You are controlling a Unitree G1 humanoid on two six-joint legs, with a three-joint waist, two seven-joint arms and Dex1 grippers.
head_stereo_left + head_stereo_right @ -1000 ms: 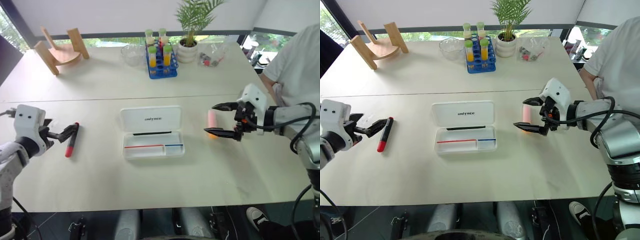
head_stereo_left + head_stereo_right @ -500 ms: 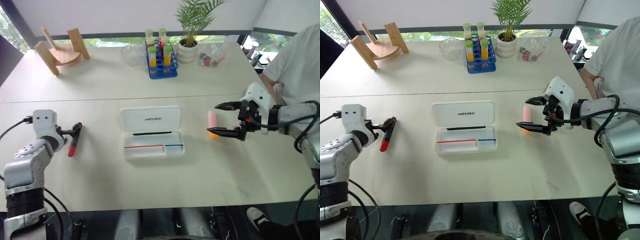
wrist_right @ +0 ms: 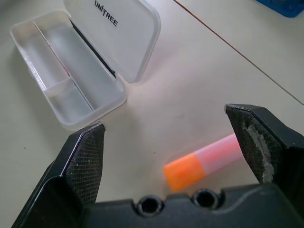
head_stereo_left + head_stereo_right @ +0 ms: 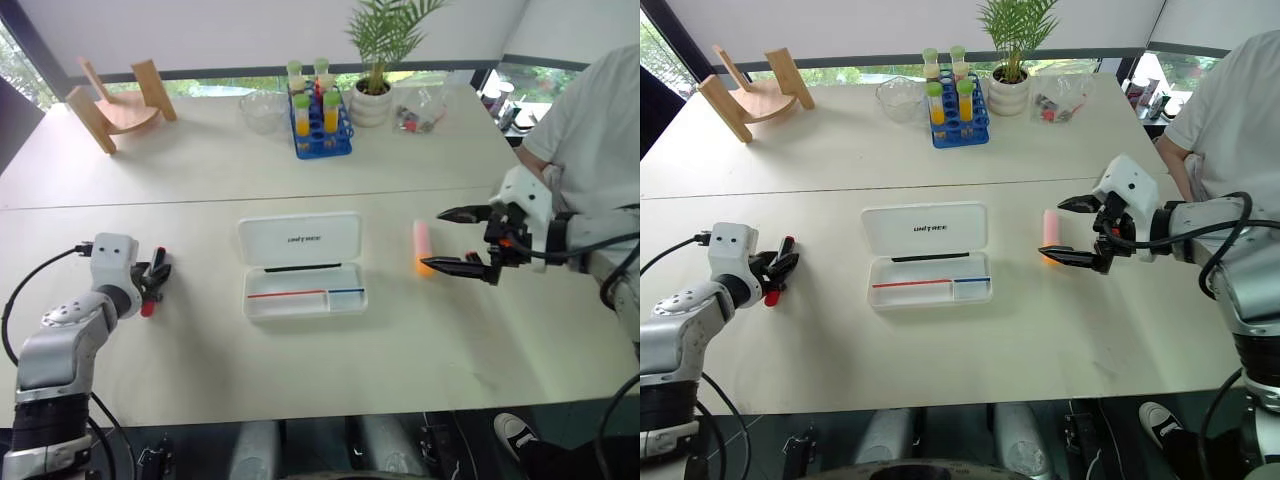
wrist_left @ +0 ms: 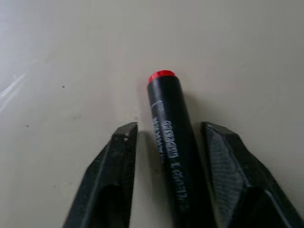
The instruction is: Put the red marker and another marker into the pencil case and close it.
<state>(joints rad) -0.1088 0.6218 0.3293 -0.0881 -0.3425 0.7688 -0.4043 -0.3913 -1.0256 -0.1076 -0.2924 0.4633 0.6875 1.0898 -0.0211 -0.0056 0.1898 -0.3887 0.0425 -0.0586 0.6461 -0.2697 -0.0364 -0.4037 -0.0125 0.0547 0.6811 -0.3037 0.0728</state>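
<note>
Left wrist view: the left pincer (image 5: 164, 142) straddles the red marker (image 5: 170, 137) on the bench (image 5: 57, 57), fingers narrowed but showing slight gaps, not yet clamped. Right pincer (image 4: 462, 240) hangs wide open right of the pink-orange marker (image 4: 423, 247), mid-frame. Grasping is underway; next, finish closing, then lift toward the open pencil case (image 4: 300, 262), lettered "UNITREE".

pencil case (image 3: 124, 42): glossy plastic | red marker (image 5: 172, 137): smooth, perhaps plastic | table (image 4: 420, 380): matt

Head stereo views look forward and down over the table (image 4: 200, 370); both wrist views look closely along their fingers at its surface.
</note>
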